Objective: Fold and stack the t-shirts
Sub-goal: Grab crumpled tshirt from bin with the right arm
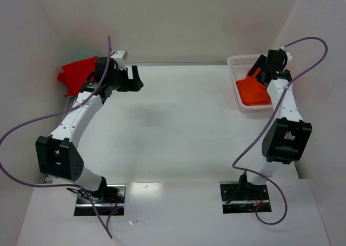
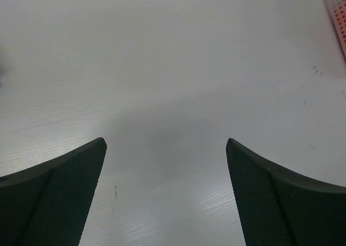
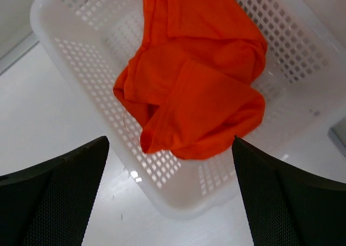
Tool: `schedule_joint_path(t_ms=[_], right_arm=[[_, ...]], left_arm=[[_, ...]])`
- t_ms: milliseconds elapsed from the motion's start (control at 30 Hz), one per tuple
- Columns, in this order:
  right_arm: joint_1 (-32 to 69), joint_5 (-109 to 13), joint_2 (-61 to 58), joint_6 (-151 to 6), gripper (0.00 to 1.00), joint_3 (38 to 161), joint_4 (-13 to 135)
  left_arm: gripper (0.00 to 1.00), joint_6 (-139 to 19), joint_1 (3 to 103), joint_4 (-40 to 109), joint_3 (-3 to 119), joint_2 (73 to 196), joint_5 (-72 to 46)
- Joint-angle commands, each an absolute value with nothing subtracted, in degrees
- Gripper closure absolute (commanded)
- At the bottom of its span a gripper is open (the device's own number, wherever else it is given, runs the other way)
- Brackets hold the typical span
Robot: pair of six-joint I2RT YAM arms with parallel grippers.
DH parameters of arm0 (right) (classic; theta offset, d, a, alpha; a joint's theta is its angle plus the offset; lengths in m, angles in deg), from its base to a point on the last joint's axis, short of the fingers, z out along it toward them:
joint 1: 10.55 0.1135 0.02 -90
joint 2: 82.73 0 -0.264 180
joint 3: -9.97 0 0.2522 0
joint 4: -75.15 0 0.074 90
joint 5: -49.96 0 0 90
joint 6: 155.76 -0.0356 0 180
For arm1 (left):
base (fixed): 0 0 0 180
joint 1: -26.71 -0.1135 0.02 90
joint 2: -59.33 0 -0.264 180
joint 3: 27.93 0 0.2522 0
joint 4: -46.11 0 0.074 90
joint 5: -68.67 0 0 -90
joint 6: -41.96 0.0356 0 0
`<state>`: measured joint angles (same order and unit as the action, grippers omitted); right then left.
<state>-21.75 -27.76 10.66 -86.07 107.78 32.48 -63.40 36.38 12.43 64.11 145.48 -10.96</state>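
- Orange t-shirt (image 3: 194, 89) lies crumpled inside the white perforated basket (image 3: 81, 57) at the table's far right corner. Its folds are heaped on one another, and it looks like unfolded stock waiting for pickup.
- A red t-shirt (image 1: 75, 73) sits bunched at the far left corner, close to the side wall. Whether it rests fully on the table (image 1: 178, 127) or hangs past the edge cannot be told.
- The right fingers (image 3: 59, 197) hang spread wide and empty directly above the basket. They bracket the orange cloth from overhead without touching it, a stance that reads as the lead-in to a pick.
- The left fingers (image 2: 59, 197) are likewise spread wide and hold nothing. They are poised over bare table near the far left corner and aimed toward the middle, with the red shirt just behind that arm.
- Open room lies in the middle of the table between the two arms, a broad bare stretch suited to laying a shirt flat.
- The basket's walls hem in the orange shirt on every side, so a lift would probably need to go straight up before crossing the rim.
- The enclosure's right wall stands close beside the basket, and a purple cable (image 1: 308, 46) loops near the right arm, leaving little slack on that side.
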Motion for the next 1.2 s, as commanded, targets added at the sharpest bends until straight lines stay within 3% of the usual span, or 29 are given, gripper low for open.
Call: schedule_joint_path(t_ms=[0, 300, 833, 1000, 1133, 1167], right_arm=[[-24.3, -26.0, 19.1, -86.2, 0.0, 113.9, 32.9], [-24.8, -27.3, 30.0, -85.6, 0.0, 117.6, 31.4], [-24.8, -30.1, 36.4, -85.1, 0.0, 118.2, 33.5], [-24.8, -31.2, 39.5, -84.5, 0.07, 119.4, 33.5], [-24.8, -31.2, 40.9, -84.5, 0.39, 121.5, 32.2], [-24.8, -31.2, 40.9, -84.5, 0.59, 121.5, 31.7]], left_arm=[[0.01, -62.6, 36.6, 11.9, 67.0, 142.5, -10.8], [0.01, -62.5, 36.6, 12.4, 66.1, 142.5, -10.6], [0.01, -63.7, 36.6, 11.6, 65.2, 143.2, -15.6], [0.01, -63.7, 36.6, 11.6, 64.7, 143.7, -16.3], [0.01, -63.7, 36.6, 11.6, 64.7, 144.8, -16.9], [0.01, -63.7, 36.6, 11.6, 64.7, 145.5, -16.9]])
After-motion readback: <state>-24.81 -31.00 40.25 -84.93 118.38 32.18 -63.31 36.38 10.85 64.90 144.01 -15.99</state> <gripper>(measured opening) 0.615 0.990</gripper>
